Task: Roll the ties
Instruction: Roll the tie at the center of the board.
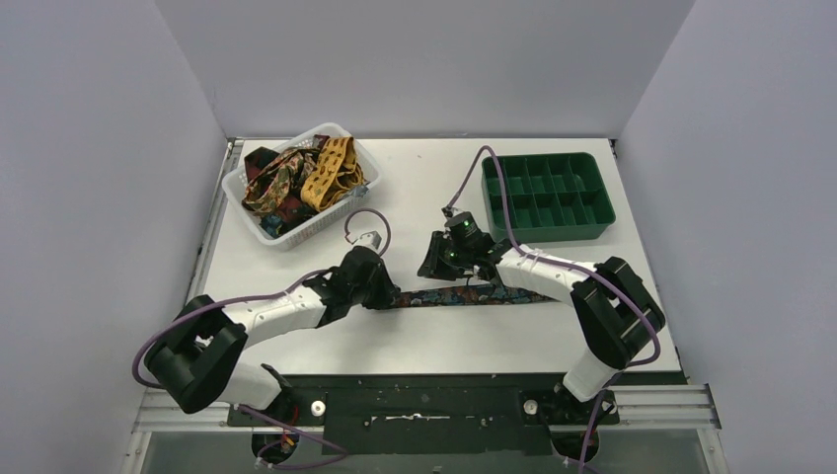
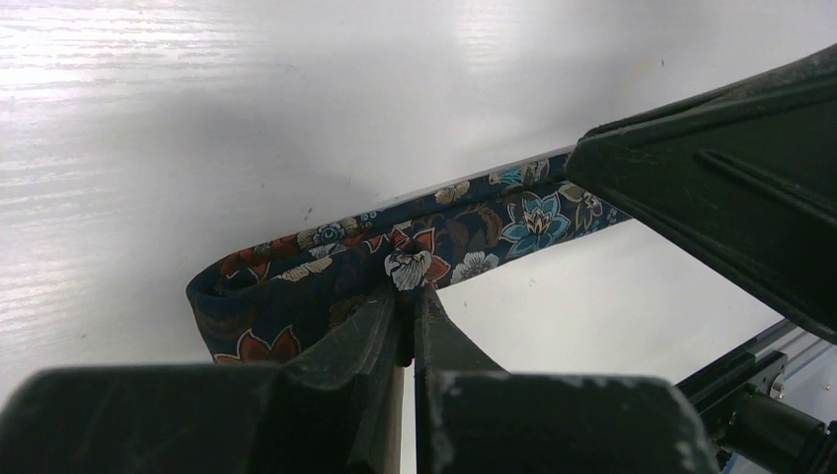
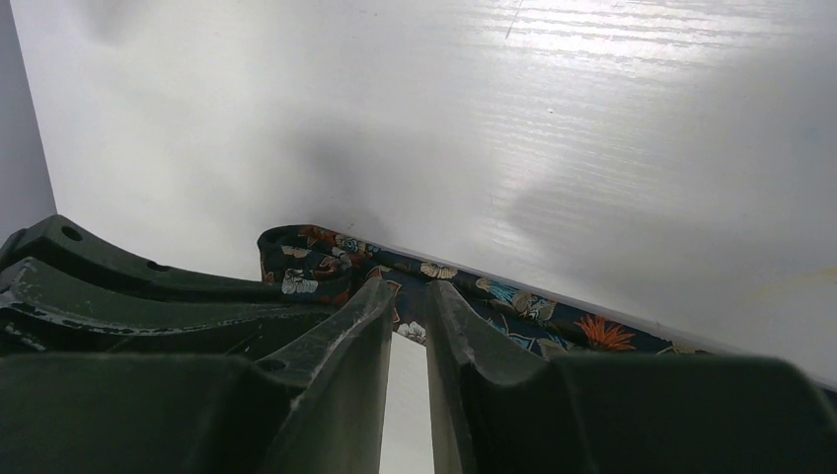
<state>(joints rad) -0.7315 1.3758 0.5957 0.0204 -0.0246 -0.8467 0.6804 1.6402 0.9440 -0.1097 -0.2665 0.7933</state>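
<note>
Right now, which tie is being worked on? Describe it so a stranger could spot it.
On the white table, skip the basket of tangled ties at the far left. Closer in, one dark floral tie lies alone, stretched out, its folded left end pinched in the left fingers.

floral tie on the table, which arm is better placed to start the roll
Probably the left: the left gripper is shut on the folded end of the floral tie, while the right gripper stands slightly open at the tie, apparently gripping nothing.

Floral tie (image 1: 464,295) flat on table (image 1: 424,188); tie-filled basket (image 1: 296,237) behind.
</note>
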